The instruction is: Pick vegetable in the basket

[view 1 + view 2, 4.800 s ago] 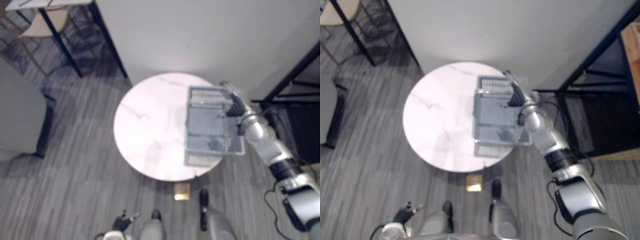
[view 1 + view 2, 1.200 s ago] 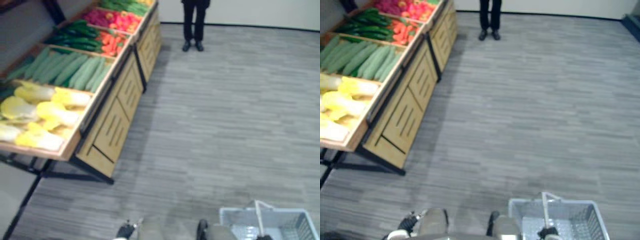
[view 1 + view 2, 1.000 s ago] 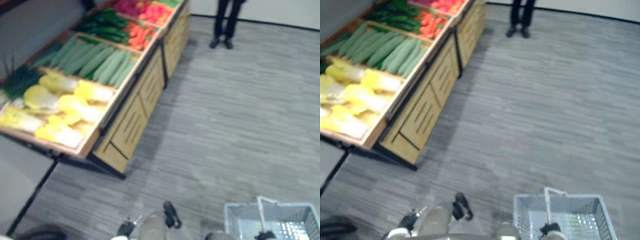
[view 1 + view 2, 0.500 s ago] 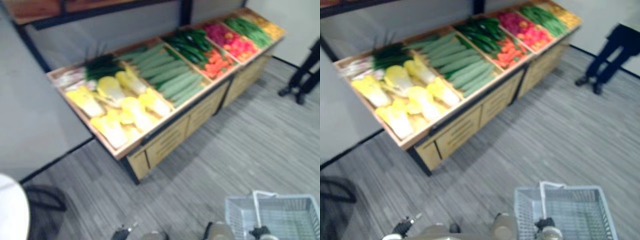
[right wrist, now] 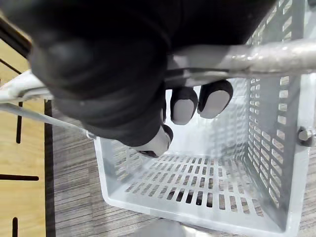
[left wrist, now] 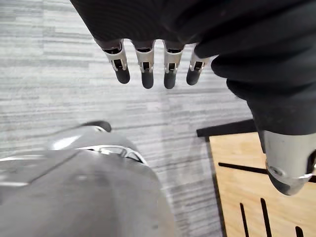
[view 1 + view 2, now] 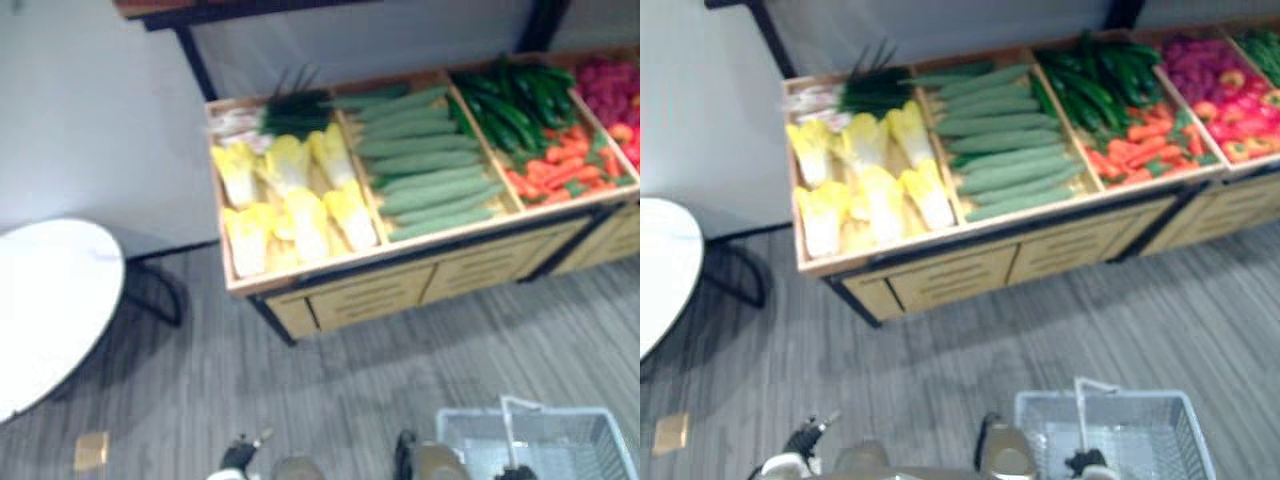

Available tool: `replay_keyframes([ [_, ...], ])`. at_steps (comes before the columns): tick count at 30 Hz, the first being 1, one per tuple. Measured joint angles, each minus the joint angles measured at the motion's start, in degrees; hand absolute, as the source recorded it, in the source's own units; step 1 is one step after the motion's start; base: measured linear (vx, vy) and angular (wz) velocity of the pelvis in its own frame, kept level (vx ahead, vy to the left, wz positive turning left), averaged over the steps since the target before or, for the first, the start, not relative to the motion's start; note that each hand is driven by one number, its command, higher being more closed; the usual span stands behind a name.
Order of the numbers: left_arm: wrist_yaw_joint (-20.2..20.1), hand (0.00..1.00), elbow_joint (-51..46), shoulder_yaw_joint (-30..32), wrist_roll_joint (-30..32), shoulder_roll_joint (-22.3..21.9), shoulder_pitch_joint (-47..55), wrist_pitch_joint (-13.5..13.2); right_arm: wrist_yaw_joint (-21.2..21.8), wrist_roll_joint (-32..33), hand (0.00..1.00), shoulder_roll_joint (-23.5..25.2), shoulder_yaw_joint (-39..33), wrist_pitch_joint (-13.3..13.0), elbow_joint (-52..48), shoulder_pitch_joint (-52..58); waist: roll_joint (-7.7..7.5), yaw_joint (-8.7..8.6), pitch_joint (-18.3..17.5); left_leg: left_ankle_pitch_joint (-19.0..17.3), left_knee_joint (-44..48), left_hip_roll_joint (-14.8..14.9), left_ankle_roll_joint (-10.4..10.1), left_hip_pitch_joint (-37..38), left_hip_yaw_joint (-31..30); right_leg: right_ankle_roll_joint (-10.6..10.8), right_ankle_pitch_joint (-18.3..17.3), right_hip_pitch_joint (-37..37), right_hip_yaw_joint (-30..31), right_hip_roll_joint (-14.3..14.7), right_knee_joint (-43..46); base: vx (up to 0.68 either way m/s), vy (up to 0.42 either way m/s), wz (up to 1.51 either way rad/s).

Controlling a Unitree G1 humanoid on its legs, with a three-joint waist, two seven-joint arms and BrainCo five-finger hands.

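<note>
The vegetables lie in a wooden stand (image 7: 400,290), well apart from the basket (image 7: 1140,397), with a strip of grey floor (image 7: 940,370) between them. The pale yellow cabbages (image 7: 290,205) are in the box farthest to the basket's left. Behind the cabbages lies a bunch of dark green leaves (image 7: 290,110). The long light green vegetables (image 7: 430,165) come next, almost straight across from the basket. Past them are dark green ones (image 7: 510,95), orange carrots (image 7: 560,172) and red ones (image 7: 610,90).

The basket is grey plastic with holes in its sides and bottom. The right hand (image 5: 123,98) holds it up by its handle (image 5: 276,52). Its fingers (image 5: 183,104) curl around the handle, and the basket hangs below them.

The left hand (image 6: 163,24) hangs to the basket's left, over the floor and apart from the stand. Its fingers (image 6: 147,74) are straight and loose and hold nothing.

A white round table (image 7: 50,290) stands far to the basket's left.
</note>
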Motion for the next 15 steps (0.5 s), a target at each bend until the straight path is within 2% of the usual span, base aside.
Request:
replay_keyframes([
  [2, 0.05, 0.0, 0.12, 0.0, 0.0, -0.66, 0.75, 0.03, -0.05, 0.98, 1.0, -0.17, -0.14, -0.46, -0.07, -0.06, 0.25, -0.13, -0.03, -1.57, -4.01, -3.61, 0.96, 0.81, 2.53, 0.04, 0.01, 0.65, -0.49, 0.03, 0.07, 0.12, 0.011, 0.13],
  [3, 0.23, 0.0, 0.14, 0.0, 0.0, -0.84, 0.67, 0.04, -0.11, 1.31, 1.0, -0.1, -0.31, -0.78, -0.1, -0.08, 1.02, -0.15, -0.41, -1.63, -7.77, -4.3, 1.64, 3.16, 3.77, 0.16, -0.15, 0.81, -0.47, 0.57, 0.57, 0.14, 0.049, 0.04],
  [4, 0.26, 0.0, 0.11, -0.05, 0.0, -0.87, 0.57, 0.04, -0.05, 1.54, 1.0, 0.22, -0.25, -0.88, -0.13, -0.41, 0.42, 0.05, -0.17, -1.68, -10.3, -5.18, 2.38, 4.43, 4.06, 0.39, -1.05, 0.02, -0.18, 0.16, 2.34, 0.1, 0.05, -0.07],
  [5, 0.27, 0.0, 0.16, -0.2, 0.01, -0.71, 0.53, 0.04, 0.03, 1.62, 1.0, 0.67, -0.18, -0.93, -0.13, -1.07, -0.98, 0.0, 0.54, -1.17, -11.92, -6.31, 2.93, 5.58, 4.19, 0.93, -2.52, -0.96, 0.48, -1.3, 5.76, 0.01, 0.037, 0.06],
  [6, 0.12, 0.0, 0.86, -1.32, 0.04, 0.35, -0.01, 0.15, -0.16, 1.63, 1.0, 1.25, -0.33, -1.1, -0.34, -0.92, -1.48, -0.71, 1.25, -1.13, -13.56, -7.55, 2.98, 7.12, 3.05, 1.65, -3.13, -3.49, 0.59, -3.55, 14.15, -0.03, 0.024, 0.35],
  [8, 0.18, 0.0, 0.71, -1.89, 0.08, 0.73, -0.16, 0.05, -0.2, 1.74, 1.0, 1.66, -0.35, -0.93, -0.44, 0.33, -1.7, -1.87, 1.15, -1.15, -13.88, -7.97, 3.11, 8.15, 1.25, 3.48, -1.94, -5.77, 2.46, -4.81, 21.54, 0.03, 0.002, 0.56],
  [9, 0.28, 0.0, 0.72, -1.8, 0.1, 0.91, -0.2, 0.08, -0.26, 1.79, 1.0, 2.14, -0.73, -0.7, -0.53, 1.42, -0.97, -2.02, 1.33, -1.08, -14.39, -7.5, 3.16, 9.15, 0.48, 3.77, -2.55, -6.97, 4.86, -4.64, 24.22, 0.11, -0.046, 0.59],
  [10, 0.47, 0.0, 0.71, -1.71, 0.06, 1.04, -0.49, 0.09, -0.03, 1.9, 1.0, 2.48, -1.02, -0.64, -0.54, 2.53, -1.23, -2.06, 0.81, -0.96, -14.41, -7.13, 2.94, 8.95, -1.21, 3.2, -4.37, -7.07, 5.27, -5.3, 22.29, 0.13, -0.069, 0.61],
  [13, 0.94, 0.0, 0.7, -1.71, 0.0, 2.12, -1.43, 0.12, 0.0, 3.05, 1.0, 2.55, -1.54, -0.19, -0.49, 4.13, -1.43, -2.13, 0.73, -0.09, -14.68, -5.82, 1.28, 8.12, -4.89, 3.3, -4.21, -6.77, 4.83, -7.36, 13.69, 0.13, -0.179, 0.67],
  [14, 1.09, 0.0, 0.7, -1.65, 0.0, 2.79, -2.16, 0.12, 0.08, 3.44, 1.0, 2.74, -2.29, 0.22, -0.39, 4.31, -1.62, -2.13, 0.61, 0.23, -14.8, -4.72, -0.06, 7.68, -6.32, 3.98, -3.39, -6.65, 4.95, -8.14, 8.74, 0.17, -0.342, 0.57],
  [15, 1.21, 0.0, 0.75, -1.39, 0.0, 3.99, -2.02, 0.14, 0.05, 3.73, 1.0, 3.03, -2.52, 0.52, -0.18, 4.35, -2.43, -2.03, 0.21, 0.43, -15.14, -3.9, -1.99, 7.81, -7.03, 5.17, -0.06, -6.55, 4.97, -9.05, 4.64, 0.18, -0.373, 0.43],
])
